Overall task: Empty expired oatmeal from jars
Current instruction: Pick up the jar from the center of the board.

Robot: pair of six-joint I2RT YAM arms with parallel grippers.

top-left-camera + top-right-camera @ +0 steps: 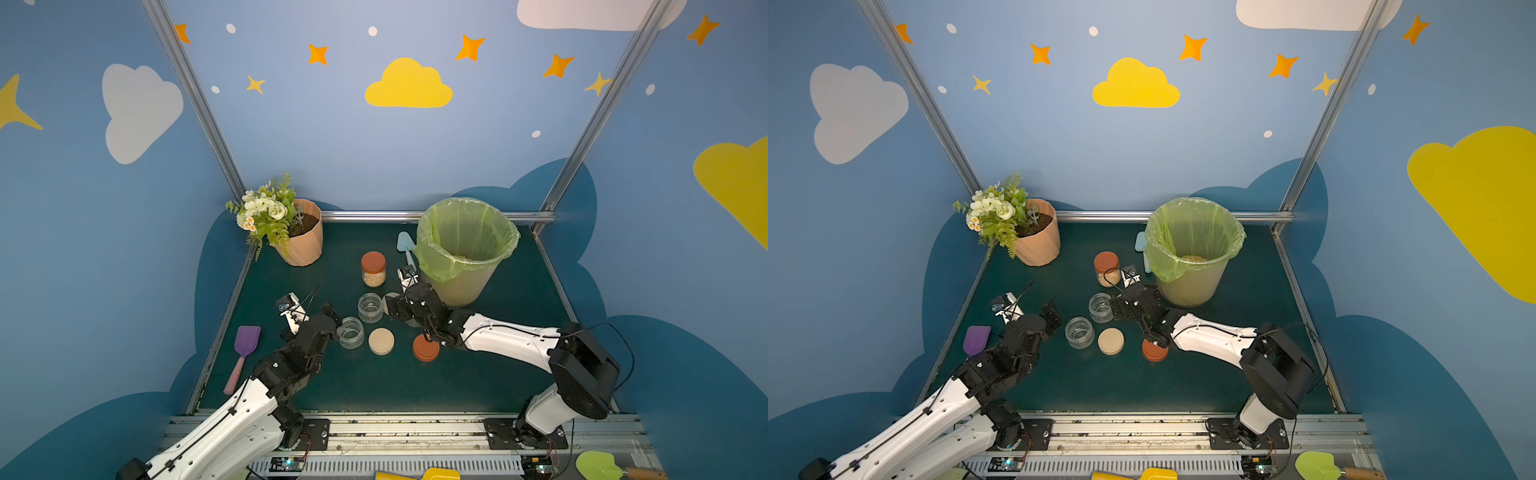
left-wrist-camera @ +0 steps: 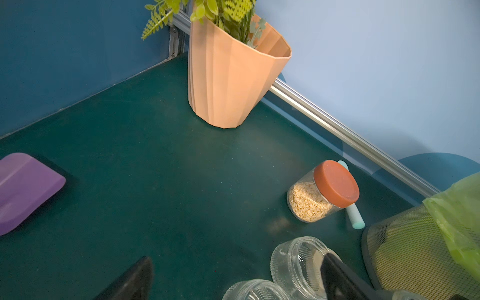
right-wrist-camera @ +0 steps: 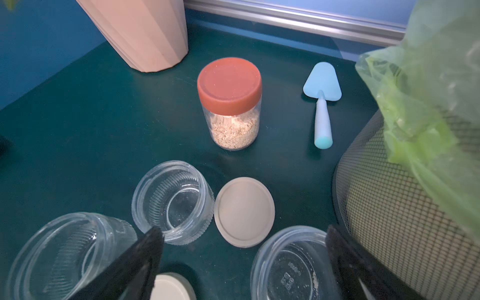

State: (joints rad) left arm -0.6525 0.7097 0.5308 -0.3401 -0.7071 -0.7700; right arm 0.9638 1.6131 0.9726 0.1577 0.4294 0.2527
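Note:
One jar (image 1: 373, 269) with a rust-red lid stands upright, part full of oatmeal (image 3: 233, 130). Two clear jars (image 1: 370, 307) (image 1: 351, 332) stand lidless and bare in both top views. A third bare jar (image 3: 293, 265) sits under my right gripper (image 3: 244, 259), close to one finger; the jaws are open and touch nothing. My left gripper (image 2: 236, 278) is open above the mat, beside the two bare jars. A beige lid (image 1: 381, 340) and a red lid (image 1: 426, 348) lie loose. A second beige lid (image 3: 244, 211) lies near the right gripper.
The mesh bin (image 1: 457, 286) with a green liner stands back right, with oatmeal at its bottom (image 1: 1192, 257). A peach flowerpot (image 1: 303, 245) stands back left. A purple spatula (image 1: 245, 345) lies left. A blue trowel (image 3: 322, 104) lies beside the bin.

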